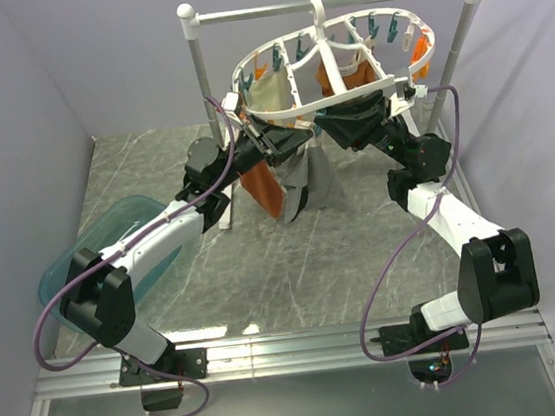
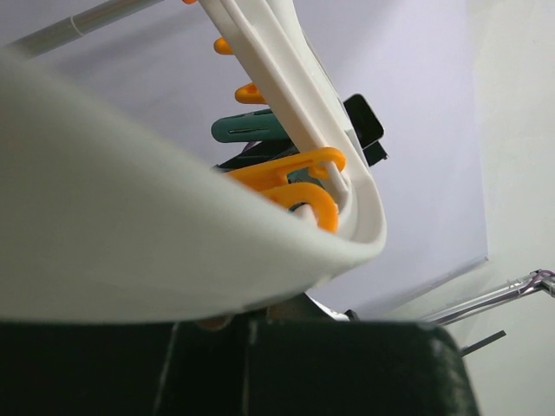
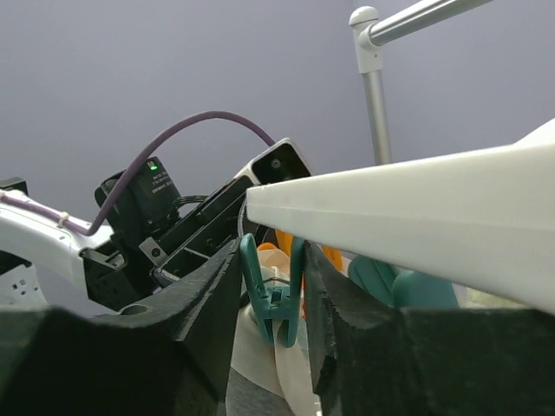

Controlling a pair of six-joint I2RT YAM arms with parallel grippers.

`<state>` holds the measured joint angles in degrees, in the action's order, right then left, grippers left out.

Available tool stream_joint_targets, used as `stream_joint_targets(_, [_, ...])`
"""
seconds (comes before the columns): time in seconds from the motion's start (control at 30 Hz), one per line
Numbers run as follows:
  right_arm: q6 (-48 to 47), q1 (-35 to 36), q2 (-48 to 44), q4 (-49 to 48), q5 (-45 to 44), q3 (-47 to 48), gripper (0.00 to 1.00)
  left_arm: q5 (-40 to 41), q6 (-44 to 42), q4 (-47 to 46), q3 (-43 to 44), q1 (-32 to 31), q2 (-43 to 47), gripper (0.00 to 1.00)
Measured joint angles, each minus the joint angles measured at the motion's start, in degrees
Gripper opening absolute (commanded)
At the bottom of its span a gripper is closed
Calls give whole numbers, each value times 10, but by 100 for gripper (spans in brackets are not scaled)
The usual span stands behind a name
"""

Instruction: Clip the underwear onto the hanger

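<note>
Hanger point(image 3: 416, 208) over right end effector point(image 3: 270, 258), opening around peg point(image 3: 274, 305); left end effector point(image 1: 273, 142) unclear.

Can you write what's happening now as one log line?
right gripper: opening around teal peg | left gripper: at hanger rim, grip hidden | underwear: hanging under hanger

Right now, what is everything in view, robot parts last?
silver metal rail stand: one, silver, far side.
white plastic oval hanger: one, white, hooked on it.
small plastic pegs: many, teal and orange, along the hanger.
cream-and-grey cloth underwear: one, hanging under the hanger.
rust-orange cloth garment: at least one, beside the underwear.
teal plastic tub: one, teal, left.
left gripper: one, black, under the hanger's near rim.
right gripper: one, black, flanking one teal peg.
</note>
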<state>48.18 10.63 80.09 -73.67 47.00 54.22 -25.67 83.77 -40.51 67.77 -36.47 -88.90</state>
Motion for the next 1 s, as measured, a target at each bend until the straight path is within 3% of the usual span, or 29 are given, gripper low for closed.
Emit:
stream_joint_targets(0.27, [5,3,0,8,31,2,61,-2,-7,-2,1,-5,0,1])
stream_joint_targets(0.37, [1,3,-3,22,38,1,64,1,-23,5,1,-5,0,8])
stream_joint_targets(0.57, [-19,1,-25,61,46,-3,69,2,-64,23,-5,-2,6,37])
stream_joint_targets(1.0, [-136,-9,-142,248,49,-52,75,18,-172,90,-51,29,48,48])
